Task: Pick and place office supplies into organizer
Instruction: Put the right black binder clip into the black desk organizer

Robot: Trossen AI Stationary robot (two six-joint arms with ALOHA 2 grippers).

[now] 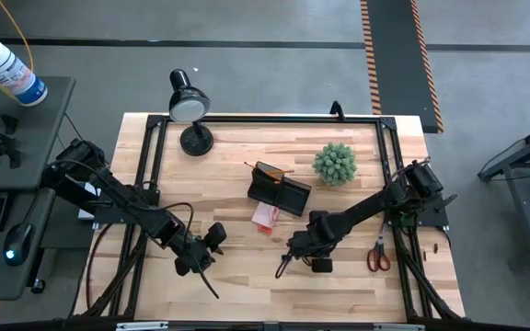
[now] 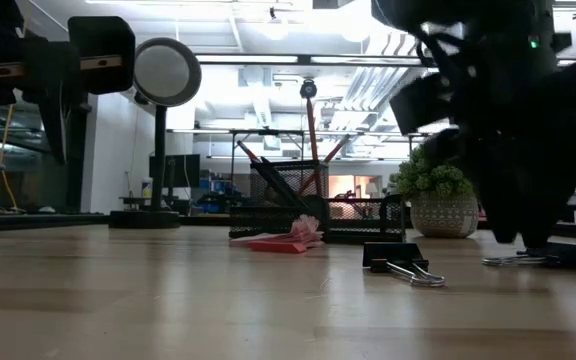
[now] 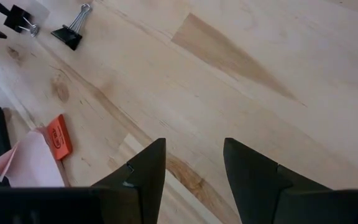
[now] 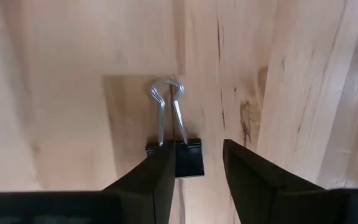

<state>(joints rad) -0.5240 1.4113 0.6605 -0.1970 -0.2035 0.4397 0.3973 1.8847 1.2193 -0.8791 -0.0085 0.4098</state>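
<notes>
Near the bottom middle of the high view, the right claw (image 1: 294, 250) hangs low over the wooden table (image 1: 237, 276). Its two dark fingers (image 4: 154, 180) are open, with a gap between them. A small black clip (image 4: 178, 155) with silver wire loops lies on the wood right in that gap, and the fingers are not squeezing it yet. A second black clip (image 2: 400, 262) lies near it in the low view.

Left of it in the high view, the left claw (image 1: 208, 246) is open too and holds nothing. Only bare wood shows between its fingers (image 3: 143, 180).

Up in the middle of the table stands the black organizer (image 1: 279, 188), with a pencil (image 1: 267, 171) already in its tall back part. A pink sticky-note pad (image 1: 265, 217) lies just below it, touching its front. Red-handled scissors (image 1: 378, 256) lie at the right edge of the table, well apart from the organizer.
</notes>
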